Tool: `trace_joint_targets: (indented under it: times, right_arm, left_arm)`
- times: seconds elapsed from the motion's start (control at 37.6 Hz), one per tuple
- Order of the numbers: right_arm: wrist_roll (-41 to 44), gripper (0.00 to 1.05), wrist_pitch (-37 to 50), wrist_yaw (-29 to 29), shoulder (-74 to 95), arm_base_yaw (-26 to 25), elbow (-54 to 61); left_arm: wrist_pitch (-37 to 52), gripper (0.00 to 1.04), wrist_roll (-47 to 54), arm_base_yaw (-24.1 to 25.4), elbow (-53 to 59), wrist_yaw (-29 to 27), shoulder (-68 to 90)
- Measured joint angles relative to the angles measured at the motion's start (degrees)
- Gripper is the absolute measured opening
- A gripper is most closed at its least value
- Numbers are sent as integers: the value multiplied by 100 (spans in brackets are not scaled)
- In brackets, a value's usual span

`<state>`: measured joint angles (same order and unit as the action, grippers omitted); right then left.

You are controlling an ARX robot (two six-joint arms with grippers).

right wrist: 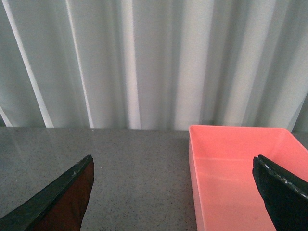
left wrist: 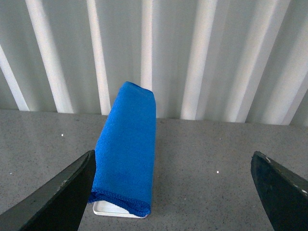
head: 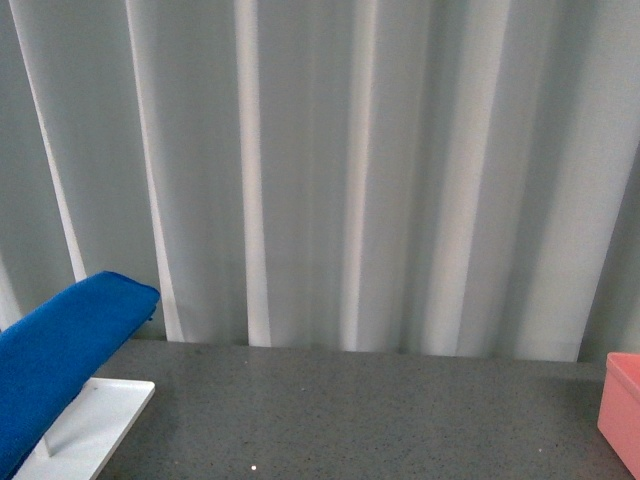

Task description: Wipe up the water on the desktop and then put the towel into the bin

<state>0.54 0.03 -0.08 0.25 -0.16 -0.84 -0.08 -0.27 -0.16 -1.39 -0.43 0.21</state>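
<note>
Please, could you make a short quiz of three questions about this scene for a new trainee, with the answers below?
1. True or false: the towel lies inside the bin.
2. The left claw is: A) open, holding nothing; B) shut on the towel; C) out of view.
3. In the front view, on which side of the desktop does the bin stand?
Key: 1 false; 2 A; 3 the right side.

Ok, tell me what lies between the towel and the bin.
Nothing: the front view shows only bare desktop from the towel and white tray across to the bin.
</note>
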Motion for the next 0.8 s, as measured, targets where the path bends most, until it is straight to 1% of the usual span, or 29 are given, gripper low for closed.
trace_joint_targets:
  times: [0.05, 0.08, 0.11, 0.16, 0.21, 0.27, 0.35, 0.43, 0.53, 0.69, 0.74, 0.8]
  right_arm:
    - [0, 98, 0, 0, 0, 0, 0]
    - [0, 98, 0, 2, 0, 0, 0]
    - [0, 98, 0, 4, -2, 0, 0]
    - [0, 98, 0, -7, -2, 0, 0]
    - [0, 98, 0, 0, -2, 0, 0]
    - [0, 98, 0, -4, -2, 0, 0]
    - [0, 98, 0, 2, -2, 0, 0]
    - [0, 98, 0, 0, -2, 0, 0]
    - [0, 98, 0, -2, -2, 0, 0]
    - [0, 98, 0, 0, -2, 0, 0]
    - [0, 98, 0, 0, -2, 0, 0]
    - [0, 98, 0, 0, -2, 0, 0]
  left_arm:
    - [-914, 98, -767, -376, -306, -1034, 507]
    - [-1211, 98, -1095, -492, -437, -1340, 870]
    - [-1266, 98, -1622, -511, -503, -1539, 1325]
    - [-894, 98, -1919, -402, -586, -1252, 2004]
    - [-170, 98, -1919, -131, -883, -898, 2889]
    - [671, 98, -1648, -11, -1410, -463, 3856]
    - [1360, 98, -1130, 44, -2035, -247, 4881]
    - [1423, 98, -739, 98, -2743, 138, 5893]
    - [1342, 98, -424, 136, -3515, 188, 6957]
    - [763, 98, -352, 151, -4758, 197, 8164]
    - [354, 98, -199, 118, -5219, 415, 8446]
    - [59, 98, -98, 85, -5567, 461, 8644]
